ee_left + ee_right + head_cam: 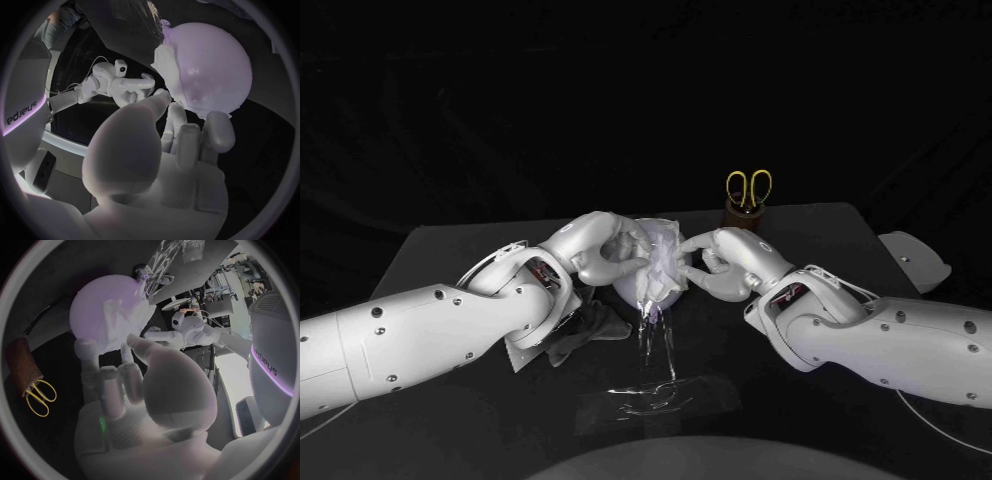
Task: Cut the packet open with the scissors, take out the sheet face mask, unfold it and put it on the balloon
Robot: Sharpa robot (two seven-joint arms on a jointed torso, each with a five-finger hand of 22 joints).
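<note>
The left hand (607,250) and right hand (720,262) meet at the balloon (652,290) in the middle of the table (459,250), probably to steady it while the face mask (662,243) lies on it. Their fingers touch mask and balloon; a pinch I cannot tell. The packet (653,395) shows no readable writing.

Looks like a robotics lab or test booth. Matte black table (805,228) set against a plain black backdrop (589,100), studio style. Off past the table edge, a clutter of metal stands and gear (225,285) under bright light. Thin white cable (936,421) trailing off the near corner.
</note>
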